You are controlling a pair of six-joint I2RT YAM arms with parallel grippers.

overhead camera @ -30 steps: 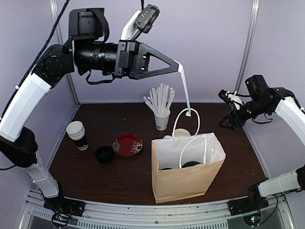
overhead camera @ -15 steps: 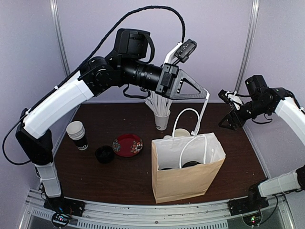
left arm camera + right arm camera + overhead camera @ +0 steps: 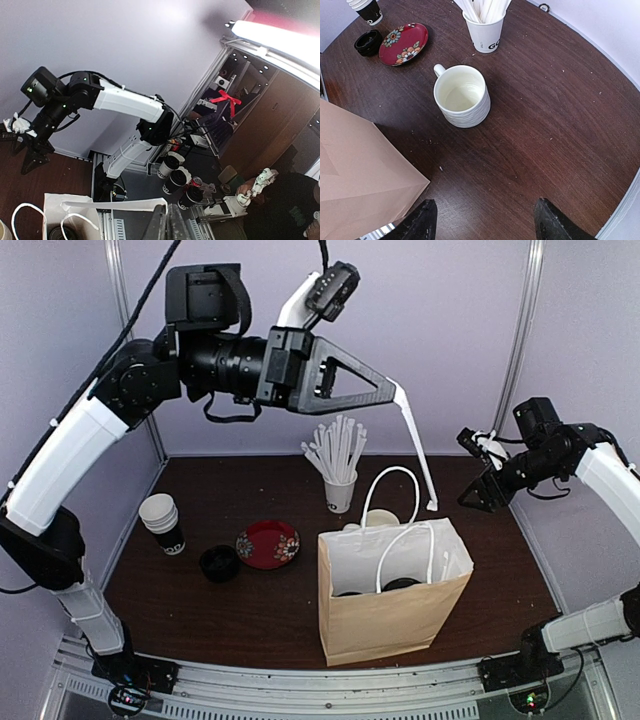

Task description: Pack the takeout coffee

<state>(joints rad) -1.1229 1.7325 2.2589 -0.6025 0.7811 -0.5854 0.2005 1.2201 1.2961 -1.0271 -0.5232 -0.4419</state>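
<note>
Two black lids [image 3: 400, 583] of takeout coffee show low inside the open brown paper bag [image 3: 390, 625]. High over the table's back, my left gripper [image 3: 397, 390] is shut on the top end of a long white strip [image 3: 418, 455], thin like a straw. The strip hangs down to just right of the bag's rear handle [image 3: 390, 472]. In the left wrist view the shut gripper [image 3: 167, 212] pinches that strip [image 3: 115, 204] above the bag's white rim [image 3: 50, 200]. My right gripper [image 3: 478, 495] hovers at the right, open and empty [image 3: 482, 220], above bare table.
A cream ribbed mug [image 3: 462, 96] stands behind the bag. A cup of white straws [image 3: 340, 490], a red flowered plate [image 3: 268, 543], a loose black lid [image 3: 219, 562] and a stack of lidless paper cups [image 3: 165, 525] sit to the left. Several lidded cups [image 3: 175, 180] stand beyond the table.
The left arm dipped toward the bag half a second ago and has risen again with the strip, whose lower end now hangs further right. The right arm has not moved.
</note>
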